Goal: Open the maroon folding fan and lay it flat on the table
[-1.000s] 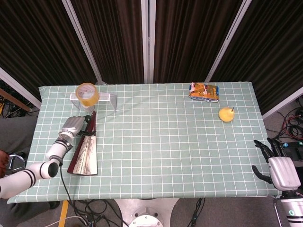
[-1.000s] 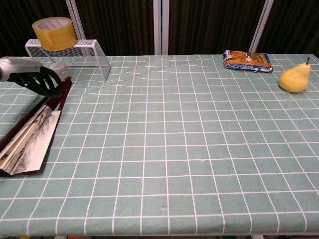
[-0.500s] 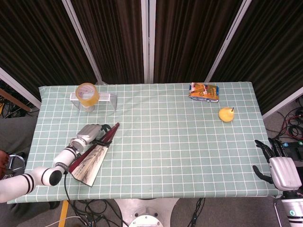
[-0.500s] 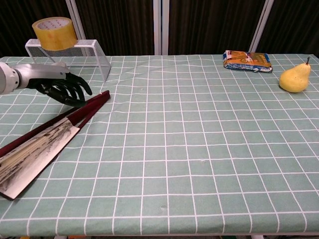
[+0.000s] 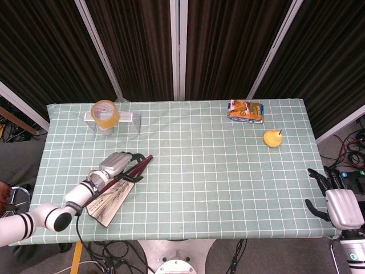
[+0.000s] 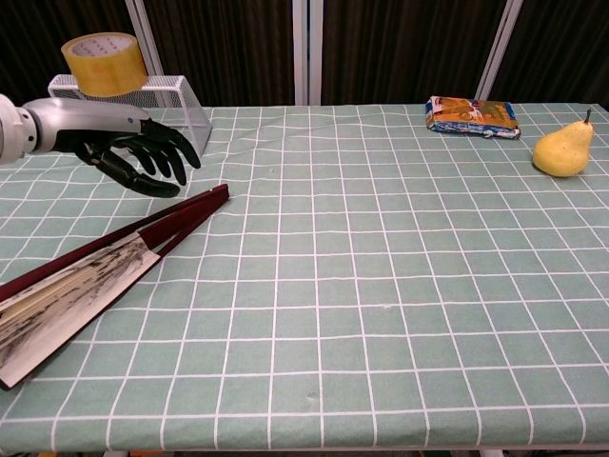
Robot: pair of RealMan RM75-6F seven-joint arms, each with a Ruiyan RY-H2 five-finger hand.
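Chest view: fan (image 6: 105, 267) below fingers (image 6: 157, 164)

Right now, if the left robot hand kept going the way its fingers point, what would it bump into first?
Probably the fan: past the left robot hand, the fan's red end shows. The fan lies beneath it. Depth is uncertain.

I work in what looks like a robot test lab: dark curtains (image 5: 137, 45) with metal poles close off the twelve o'clock side, loose cables (image 5: 108, 251) trail on the floor at six o'clock, and my table (image 5: 217, 171) wears a green checked cloth.
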